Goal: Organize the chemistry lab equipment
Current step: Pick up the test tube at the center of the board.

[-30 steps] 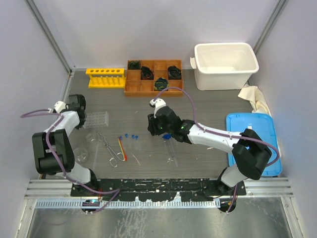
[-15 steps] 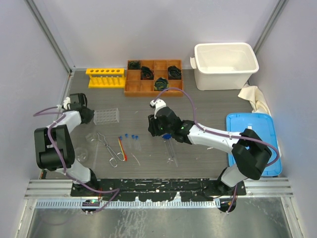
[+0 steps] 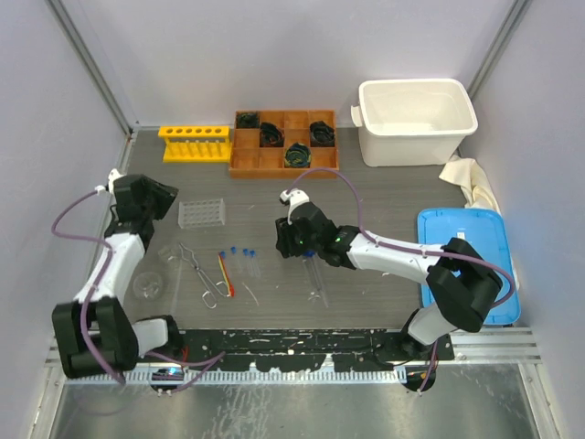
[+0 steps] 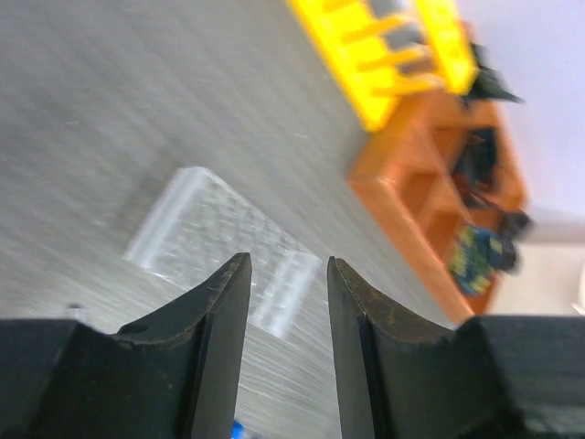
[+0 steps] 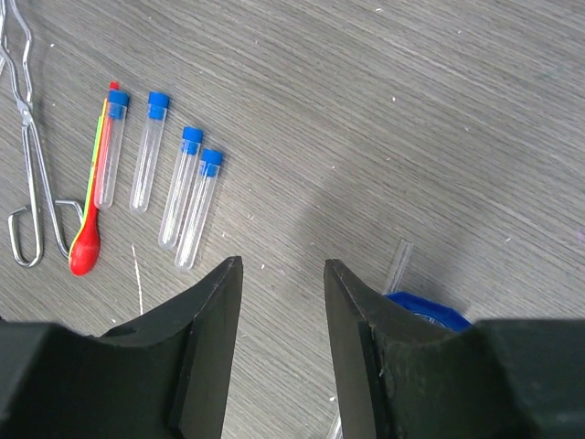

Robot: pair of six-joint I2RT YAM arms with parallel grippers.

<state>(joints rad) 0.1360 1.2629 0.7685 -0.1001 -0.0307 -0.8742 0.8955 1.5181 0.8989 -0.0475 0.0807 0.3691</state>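
Several blue-capped test tubes (image 3: 242, 259) lie side by side on the grey table, also in the right wrist view (image 5: 169, 178). Left of them lie the red-orange stick (image 3: 226, 274) and the metal tongs (image 3: 199, 272). The blue-bulb dropper (image 3: 313, 261) lies under my right gripper (image 3: 285, 240); its bulb (image 5: 425, 309) shows by the right finger. That gripper (image 5: 281, 265) is open and empty above the dropper. My left gripper (image 3: 157, 197) is open and empty, just left of a clear plastic tube rack (image 3: 201, 213), which it faces (image 4: 219, 242). The yellow rack (image 3: 196, 144) stands at the back left. Clear flasks (image 3: 149, 283) sit at the left.
An orange compartment tray (image 3: 245, 165) holding dark items stands beside the yellow rack. A white bin (image 3: 417, 121) stands at the back right, a blue lid (image 3: 462, 247) and a cloth (image 3: 468, 178) at the right. Side walls close both sides.
The clear plastic rack has slid right and slightly back. My left arm has stretched out, its gripper now apart from the rack. My right gripper has moved slightly nearer.
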